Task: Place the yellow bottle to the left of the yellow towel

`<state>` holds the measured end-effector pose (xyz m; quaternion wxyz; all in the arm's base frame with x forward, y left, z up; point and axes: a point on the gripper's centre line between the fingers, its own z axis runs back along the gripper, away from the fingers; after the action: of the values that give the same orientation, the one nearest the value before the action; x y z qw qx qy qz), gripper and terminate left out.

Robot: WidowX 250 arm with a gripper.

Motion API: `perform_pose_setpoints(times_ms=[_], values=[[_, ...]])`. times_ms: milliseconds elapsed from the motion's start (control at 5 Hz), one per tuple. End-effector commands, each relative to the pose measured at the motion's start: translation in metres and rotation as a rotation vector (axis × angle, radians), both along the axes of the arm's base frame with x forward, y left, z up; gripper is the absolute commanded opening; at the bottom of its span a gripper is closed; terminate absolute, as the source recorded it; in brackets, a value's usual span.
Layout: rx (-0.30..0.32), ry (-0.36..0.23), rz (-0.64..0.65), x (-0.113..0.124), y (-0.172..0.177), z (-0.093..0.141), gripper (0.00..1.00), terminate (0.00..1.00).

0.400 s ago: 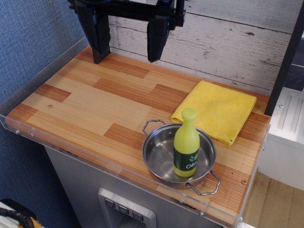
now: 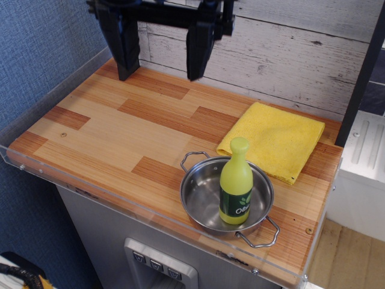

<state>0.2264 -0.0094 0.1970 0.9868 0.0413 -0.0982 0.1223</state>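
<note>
The yellow bottle (image 2: 235, 182) stands upright inside a steel pan (image 2: 199, 192) near the front edge of the wooden counter. It has a rounded cap and a dark green label. The yellow towel (image 2: 275, 138) lies flat behind and to the right of the pan, by the back wall. My gripper (image 2: 162, 66) hangs at the back left, high above the counter, far from the bottle. Its two black fingers (image 2: 126, 51) are spread wide apart and hold nothing.
The wooden counter (image 2: 120, 132) has a clear plastic rim along its front and right edges. A white plank wall runs behind it. A blue wall is on the left. A dark post (image 2: 361, 78) and a white unit stand on the right.
</note>
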Motion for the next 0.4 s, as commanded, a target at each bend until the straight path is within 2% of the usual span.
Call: perform_pose_setpoints(times_ms=[0,200], values=[[-0.03,0.04,-0.121,0.024,-0.033,-0.018,1.0,0.0],[-0.036,0.079,-0.186,0.029,-0.049,-0.034,1.0,0.0]])
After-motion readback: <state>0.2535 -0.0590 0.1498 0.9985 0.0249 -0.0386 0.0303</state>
